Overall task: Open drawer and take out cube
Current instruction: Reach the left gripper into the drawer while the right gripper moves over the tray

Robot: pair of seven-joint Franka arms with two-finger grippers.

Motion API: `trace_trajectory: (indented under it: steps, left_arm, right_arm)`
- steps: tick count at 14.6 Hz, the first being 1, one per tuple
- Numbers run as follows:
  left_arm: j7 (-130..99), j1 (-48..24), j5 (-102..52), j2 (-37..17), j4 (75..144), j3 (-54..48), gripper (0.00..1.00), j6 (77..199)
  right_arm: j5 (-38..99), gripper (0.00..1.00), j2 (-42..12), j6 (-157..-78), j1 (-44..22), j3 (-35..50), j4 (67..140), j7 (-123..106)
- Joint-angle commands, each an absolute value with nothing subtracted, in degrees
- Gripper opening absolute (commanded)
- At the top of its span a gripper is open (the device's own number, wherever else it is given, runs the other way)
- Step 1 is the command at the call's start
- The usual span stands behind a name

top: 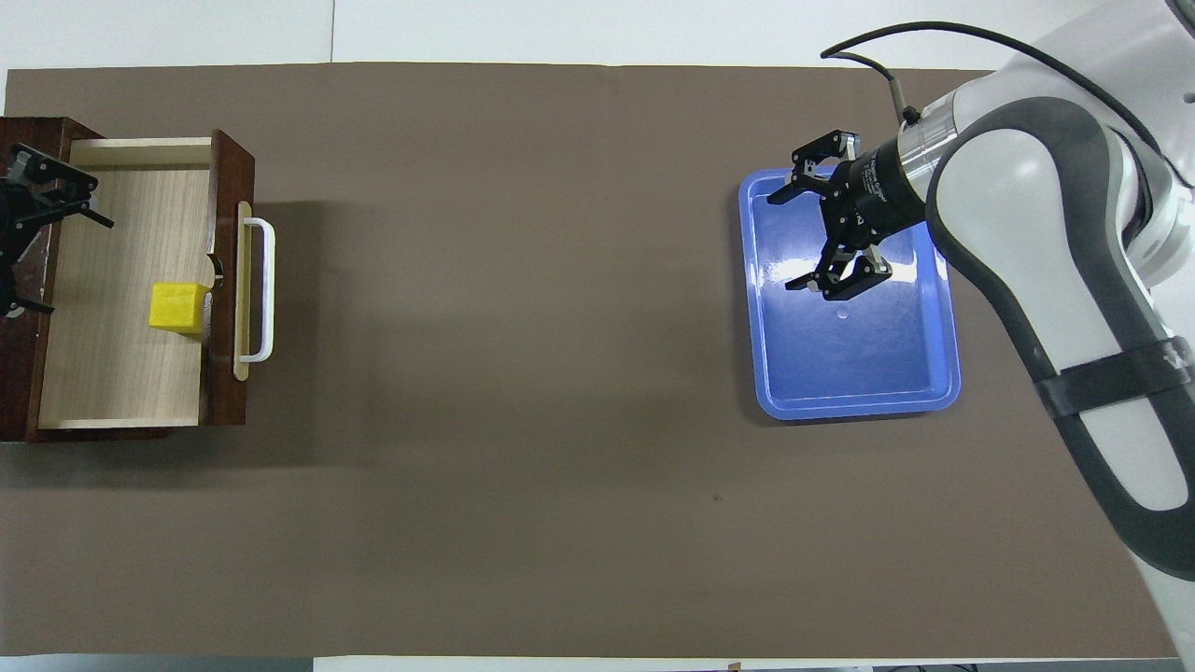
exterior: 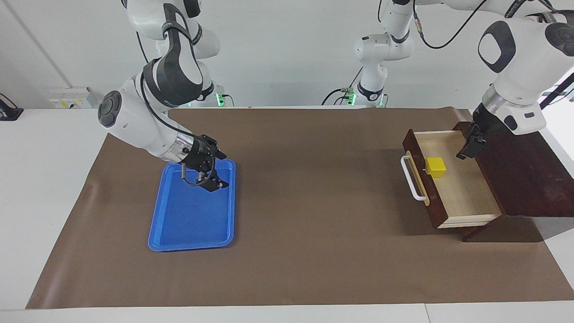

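The drawer (exterior: 431,211) (top: 224,373) stands pulled out of its dark cabinet (exterior: 520,166) at the left arm's end of the table, white handle (exterior: 412,179) toward the table's middle. The yellow cube (exterior: 436,167) (top: 177,306) lies on the pale floor of the drawer, close against the inside of the front panel. My left gripper (exterior: 466,150) (top: 56,261) hangs open and holds nothing, over the drawer's inner end where it meets the cabinet, apart from the cube. My right gripper (exterior: 222,172) (top: 784,245) hovers open over the blue tray, also holding nothing.
The blue tray (exterior: 193,246) (top: 854,409) lies on the brown mat (exterior: 314,251) toward the right arm's end and holds nothing. The cabinet's dark top reaches to the table's edge at the left arm's end.
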State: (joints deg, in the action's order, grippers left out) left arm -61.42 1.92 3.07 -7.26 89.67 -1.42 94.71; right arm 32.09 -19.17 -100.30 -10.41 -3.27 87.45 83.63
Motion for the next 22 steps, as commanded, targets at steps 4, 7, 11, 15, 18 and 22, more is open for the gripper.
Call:
trace_trajectory:
  steps: [4, 7, 11, 15, 18, 22]
  left_arm:
    - [-79.1, 4.0, 2.3, -1.6, 103.8, -1.8, 1.00, 105.4]
    - [-79.1, 3.9, 2.3, -1.5, 109.8, -1.8, 1.00, 112.6]
    - [-80.0, 3.9, 2.3, -1.8, 114.4, -1.8, 1.00, 117.8]
    - [-83.6, 3.3, 2.3, -1.8, 116.4, -1.8, 1.00, 119.3]
    - [-85.1, 3.0, 2.3, -1.7, 117.7, -1.8, 1.00, 120.2]
    - [-85.4, 3.3, 2.2, -1.9, 117.2, -1.8, 0.56, 120.1]
  right_arm:
    - [38.0, 1.00, -14.4, -101.7, -10.9, -3.0, 95.5, 73.0]
    - [38.8, 1.00, -14.1, -104.1, -10.8, -3.1, 97.0, 72.0]
    - [43.4, 1.00, -14.1, -105.3, -10.1, -3.4, 97.1, 77.8]
    - [46.3, 0.99, -14.7, -108.6, -11.2, -3.4, 97.0, 82.1]
    - [50.7, 0.99, -16.5, -108.1, -11.1, -3.2, 96.0, 80.8]
    - [53.3, 0.99, -18.8, -108.7, -13.1, -3.0, 96.0, 77.6]
